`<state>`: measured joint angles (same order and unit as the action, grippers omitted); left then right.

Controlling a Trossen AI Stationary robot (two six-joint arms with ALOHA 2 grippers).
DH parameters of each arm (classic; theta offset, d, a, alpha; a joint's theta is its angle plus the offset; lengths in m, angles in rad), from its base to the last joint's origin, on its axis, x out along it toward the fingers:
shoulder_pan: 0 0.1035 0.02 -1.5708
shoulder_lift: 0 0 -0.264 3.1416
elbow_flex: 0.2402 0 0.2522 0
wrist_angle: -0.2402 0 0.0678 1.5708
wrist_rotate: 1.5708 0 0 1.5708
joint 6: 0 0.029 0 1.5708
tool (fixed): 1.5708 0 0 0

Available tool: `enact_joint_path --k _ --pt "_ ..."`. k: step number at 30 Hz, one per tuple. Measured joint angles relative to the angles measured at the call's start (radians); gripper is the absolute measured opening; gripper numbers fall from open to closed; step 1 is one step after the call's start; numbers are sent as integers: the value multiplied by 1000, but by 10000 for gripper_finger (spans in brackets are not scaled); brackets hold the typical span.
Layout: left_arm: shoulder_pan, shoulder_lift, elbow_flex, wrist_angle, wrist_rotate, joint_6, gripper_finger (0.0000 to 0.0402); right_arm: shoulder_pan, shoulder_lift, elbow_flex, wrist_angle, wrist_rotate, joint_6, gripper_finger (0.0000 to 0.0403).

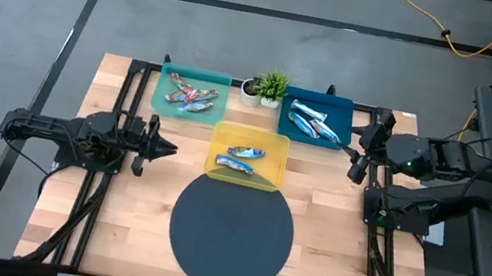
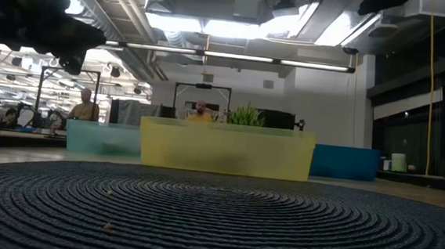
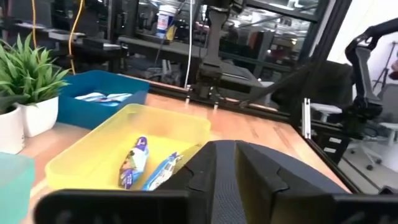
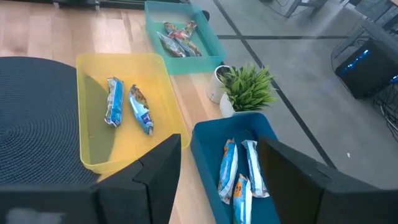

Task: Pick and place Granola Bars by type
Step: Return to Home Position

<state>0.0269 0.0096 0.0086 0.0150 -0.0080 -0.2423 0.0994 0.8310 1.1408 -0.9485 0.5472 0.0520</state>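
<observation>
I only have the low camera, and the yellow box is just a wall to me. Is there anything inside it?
Observer: Yes, two granola bars lie side by side in the yellow bin.
Operator: What about the blue box?
Observer: The blue bin holds three bars.
Operator: Where are the robot hands?
Observer: The left gripper is shut, to the left of the yellow bin. The right gripper is open, just right of the blue bin. Neither holds anything.
</observation>
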Motion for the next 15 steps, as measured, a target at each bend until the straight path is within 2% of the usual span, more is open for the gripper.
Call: enact_joint_path --k 9,12,15 --pt "0 4 0 -1 1 20 27 0 0 -1 70 -30 -42 207" --pt "0 4 0 -2 1 20 28 0 -19 -43 202 -85 -115 182" --pt "0 4 0 -2 1 20 31 0 -87 -171 405 -172 -152 140"
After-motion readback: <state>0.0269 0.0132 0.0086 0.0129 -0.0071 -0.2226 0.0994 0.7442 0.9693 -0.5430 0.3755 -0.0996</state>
